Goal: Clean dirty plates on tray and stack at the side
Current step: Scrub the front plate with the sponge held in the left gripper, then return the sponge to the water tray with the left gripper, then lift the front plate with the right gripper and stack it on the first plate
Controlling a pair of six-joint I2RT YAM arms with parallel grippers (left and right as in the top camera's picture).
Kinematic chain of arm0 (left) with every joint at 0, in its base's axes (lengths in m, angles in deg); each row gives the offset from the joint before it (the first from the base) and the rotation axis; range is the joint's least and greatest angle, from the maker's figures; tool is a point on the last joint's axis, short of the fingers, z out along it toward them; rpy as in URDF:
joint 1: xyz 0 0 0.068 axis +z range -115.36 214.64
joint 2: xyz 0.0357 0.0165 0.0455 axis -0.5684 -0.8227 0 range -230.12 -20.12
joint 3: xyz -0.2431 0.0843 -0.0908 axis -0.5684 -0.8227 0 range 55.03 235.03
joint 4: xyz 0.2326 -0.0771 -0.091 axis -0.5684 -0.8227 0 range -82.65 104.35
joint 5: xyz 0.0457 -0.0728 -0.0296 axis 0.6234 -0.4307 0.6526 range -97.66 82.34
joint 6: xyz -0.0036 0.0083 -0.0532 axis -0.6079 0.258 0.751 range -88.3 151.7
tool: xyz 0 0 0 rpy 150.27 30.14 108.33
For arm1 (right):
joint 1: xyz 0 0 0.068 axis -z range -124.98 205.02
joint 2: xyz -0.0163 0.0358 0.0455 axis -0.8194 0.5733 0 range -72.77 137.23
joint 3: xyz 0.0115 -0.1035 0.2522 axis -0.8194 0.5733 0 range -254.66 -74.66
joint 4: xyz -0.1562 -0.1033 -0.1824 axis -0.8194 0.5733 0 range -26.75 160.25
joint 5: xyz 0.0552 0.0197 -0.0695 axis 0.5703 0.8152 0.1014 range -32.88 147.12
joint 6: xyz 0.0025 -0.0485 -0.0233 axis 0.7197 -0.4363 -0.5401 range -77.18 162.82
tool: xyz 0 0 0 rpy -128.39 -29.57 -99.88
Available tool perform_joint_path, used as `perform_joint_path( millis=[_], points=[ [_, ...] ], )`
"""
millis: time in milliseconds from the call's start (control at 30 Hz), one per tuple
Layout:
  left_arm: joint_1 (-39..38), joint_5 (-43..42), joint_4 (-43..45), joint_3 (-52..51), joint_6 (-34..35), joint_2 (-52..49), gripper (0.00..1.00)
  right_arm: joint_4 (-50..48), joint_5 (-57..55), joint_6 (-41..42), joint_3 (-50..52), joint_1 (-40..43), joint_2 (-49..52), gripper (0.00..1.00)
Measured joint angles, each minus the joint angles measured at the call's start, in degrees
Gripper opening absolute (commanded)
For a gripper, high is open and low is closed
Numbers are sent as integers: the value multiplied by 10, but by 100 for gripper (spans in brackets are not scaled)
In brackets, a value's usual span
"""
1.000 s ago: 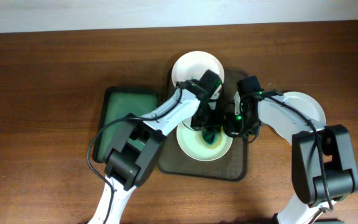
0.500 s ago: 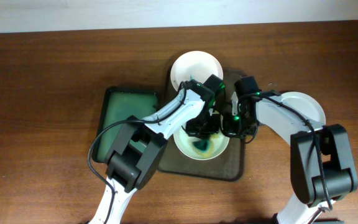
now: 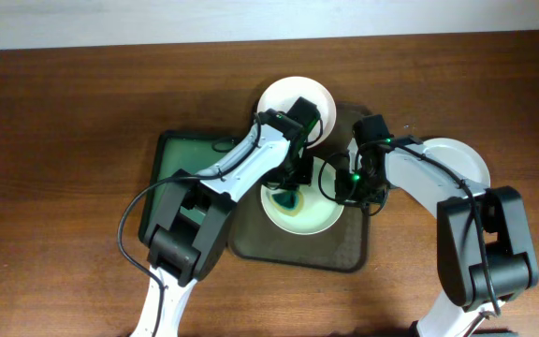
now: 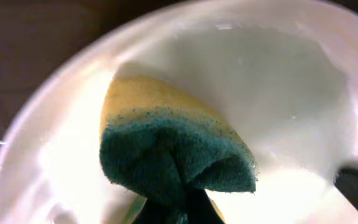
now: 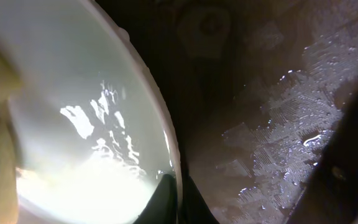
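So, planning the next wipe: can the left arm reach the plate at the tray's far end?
Probably yes: the left gripper, holding the sponge over the near plate, is right beside the far plate; nothing stands between.

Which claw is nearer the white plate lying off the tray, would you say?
Right. The right claw is just left of that plate; the left claw lies farther left.

The tray (image 3: 352, 251) is dark olive-brown; the plate (image 3: 324, 219) on it is white, the sponge (image 4: 173, 155) yellow backed with teal-green. Left of the tray, a smaller tray (image 3: 182, 153) is green; the table (image 3: 64, 112) is brown woodgrain
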Motion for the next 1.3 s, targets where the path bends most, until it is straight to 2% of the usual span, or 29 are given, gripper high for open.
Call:
perform_joint_path(
  millis=[100,233,300,367,433,467,500,567,600,767,867,933,1100,1200,1300],
  points=[
    [34,17,-72,-9,-7,50,0,3,-1,-6,-1,0,0,4],
    [152,170,-142,-9,-13,186,0,4,-1,-11,-1,0,0,4],
    [182,197,-123,-30,-15,189,4,4,-1,-12,-1,0,0,4],
    [206,208,-75,-92,-16,176,15,4,-2,-12,-2,0,0,4],
    [224,204,-51,-152,-24,164,46,4,7,-25,-2,0,0,4],
    [227,196,-54,-157,-39,163,66,5,21,-32,0,1,0,4],
    [228,193,-60,-153,-46,165,79,9,26,-34,1,1,0,4],
    [228,180,-80,-142,-54,169,95,14,12,-39,8,-7,-25,4],
    [228,165,-86,-134,-58,191,100,17,-2,-42,8,-16,-55,4],
    [228,124,-91,-125,-61,341,99,26,-223,-41,9,-131,-259,4],
    [228,119,-111,-122,-61,398,99,33,-365,-24,9,-179,-327,4],
    [228,117,-114,-122,-61,405,99,35,-434,-19,9,-204,-340,4],
    [228,115,-113,-122,-61,405,99,58,-654,-15,9,-346,-341,4],
    [228,115,-114,-122,-61,405,99,82,-725,-15,9,-411,-341,4],
    [228,115,-114,-122,-61,405,99,86,-755,-15,9,-437,-341,4]
  ],
)
